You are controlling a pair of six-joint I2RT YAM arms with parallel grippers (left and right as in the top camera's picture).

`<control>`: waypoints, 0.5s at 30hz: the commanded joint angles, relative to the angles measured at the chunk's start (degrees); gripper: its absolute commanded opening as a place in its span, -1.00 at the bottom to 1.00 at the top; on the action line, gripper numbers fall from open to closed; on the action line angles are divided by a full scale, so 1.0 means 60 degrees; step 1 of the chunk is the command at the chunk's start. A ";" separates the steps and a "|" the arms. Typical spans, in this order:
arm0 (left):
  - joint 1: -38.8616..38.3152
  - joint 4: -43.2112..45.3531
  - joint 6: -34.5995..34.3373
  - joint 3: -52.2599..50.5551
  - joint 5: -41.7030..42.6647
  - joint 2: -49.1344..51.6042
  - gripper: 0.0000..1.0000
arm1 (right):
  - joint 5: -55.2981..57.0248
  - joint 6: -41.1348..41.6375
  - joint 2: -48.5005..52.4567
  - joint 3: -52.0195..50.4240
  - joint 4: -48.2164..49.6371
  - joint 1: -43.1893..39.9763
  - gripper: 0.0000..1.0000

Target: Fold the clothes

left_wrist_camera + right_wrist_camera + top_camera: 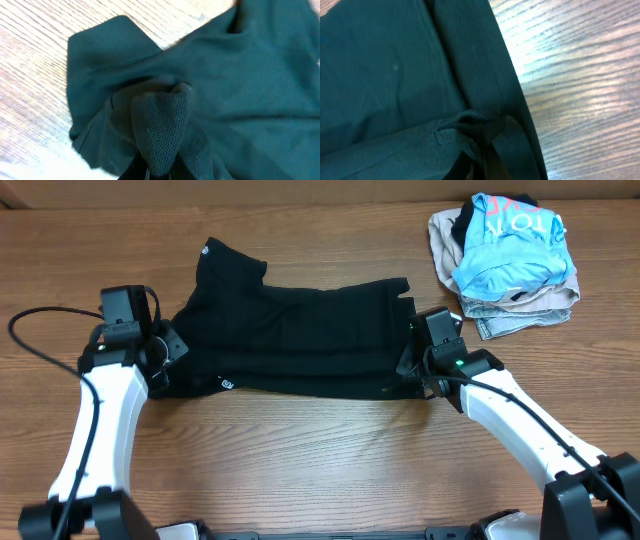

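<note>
Two pincers, our left gripper point(168, 348) and right gripper point(408, 366), are clamped on opposite ends of the black garment point(300, 340) spread across the table point(320, 460), so we judge a fold is under way, next needing both ends let go.

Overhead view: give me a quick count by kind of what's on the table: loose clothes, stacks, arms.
Black garment, spread out: 1
Stack of folded clothes: 1
Robot arms, left arm and right arm: 2
Total: 4
</note>
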 commanded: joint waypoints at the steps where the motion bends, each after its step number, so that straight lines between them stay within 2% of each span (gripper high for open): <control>1: 0.0026 0.0368 -0.0095 -0.0058 -0.0175 0.0667 -0.71 | 0.0193 -0.0091 0.0259 0.0142 0.0113 -0.0044 -0.92; 2: 0.0026 0.0565 -0.0095 -0.0058 -0.0175 0.0874 -0.50 | 0.0193 -0.0091 0.0342 0.0142 0.0146 -0.0044 -0.90; 5: 0.0026 0.1249 -0.0095 -0.0058 -0.0142 0.1424 0.18 | 0.0233 -0.0182 0.0561 0.0127 0.0364 -0.0044 -0.53; 8: 0.0026 0.1996 -0.0091 -0.0058 0.0051 0.1756 0.65 | 0.0310 -0.0586 0.0667 0.0127 0.0761 -0.0047 -0.08; 11: 0.0026 0.2605 -0.0047 -0.0044 0.0160 0.1756 0.96 | 0.0361 -0.0747 0.0645 0.0204 0.1027 -0.0047 0.06; 15: 0.0026 0.2667 0.0933 0.0430 0.1016 0.1497 1.00 | 0.0102 -0.1053 0.0488 0.0984 0.0288 -0.0047 0.13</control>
